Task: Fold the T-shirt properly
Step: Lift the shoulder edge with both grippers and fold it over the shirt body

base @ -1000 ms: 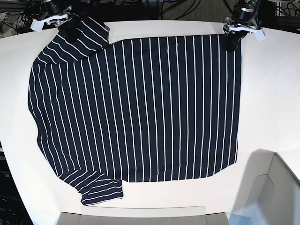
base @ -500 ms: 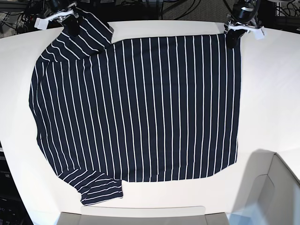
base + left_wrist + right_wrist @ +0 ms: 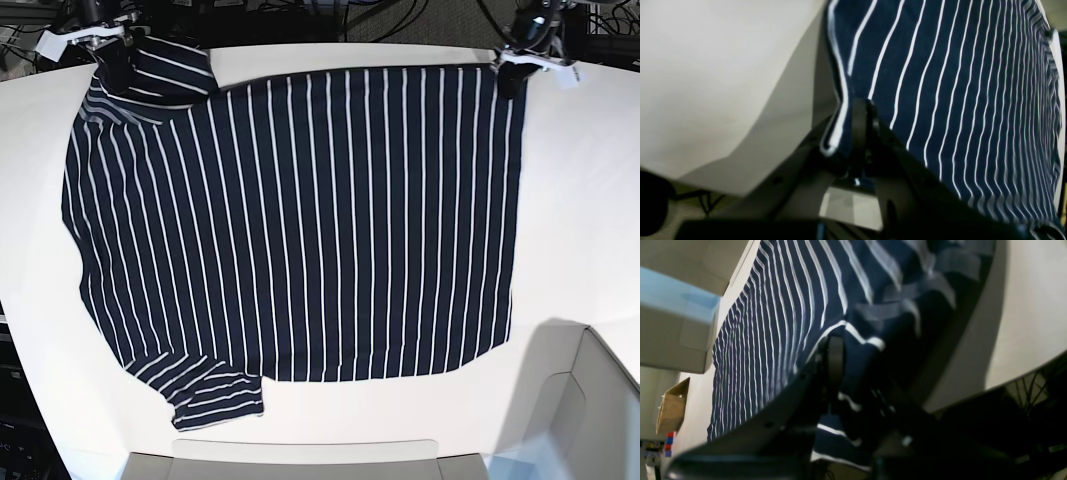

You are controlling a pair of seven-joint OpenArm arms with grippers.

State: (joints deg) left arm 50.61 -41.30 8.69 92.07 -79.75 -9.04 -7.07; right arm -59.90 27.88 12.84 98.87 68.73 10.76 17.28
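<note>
The dark navy, white-pinstriped, short-sleeved fabric T-shirt [image 3: 300, 220] lies spread across the white tabletop [image 3: 580, 200], stripes running from the far edge toward the camera. Cloth mostly flat. One sleeve [image 3: 215, 395] juts out at the near edge, below the right end effector's side; its stripes run crosswise to the body. The far edge of the shirt is drawn taut between the two end effectors.

Left end effector [image 3: 512, 78]: closed on the far corner of the T-shirt, jaws pinched narrow with fabric between them. In the left wrist view the left end effector [image 3: 860, 133] clamps the hemmed corner, a white stripe running along the edge just beside the grip, and the cloth [image 3: 973, 100] rises from the jaws in a tilted sheet with slight ripples.

Right end effector [image 3: 112, 62]: likewise closed tight on the opposite far corner, where the second sleeve [image 3: 165, 65] is bunched and folded over. In the right wrist view the right end effector [image 3: 836, 373] grips a crumpled wad of striped fabric; folds [image 3: 913, 290] pile just beyond the jaws, and the rest of the shirt [image 3: 773, 323] stretches away smoothly.

View differences: only the base view gives the whole outline of the shirt and both corners at once. The wrist views alone show the fabric inside the jaws. The right wrist view also shows a pale box-like structure [image 3: 676, 323] beside the shirt and a brown cardboard piece [image 3: 671, 406] further off. The left wrist view shows bare tabletop [image 3: 723, 83] beside the gripped corner.
</note>
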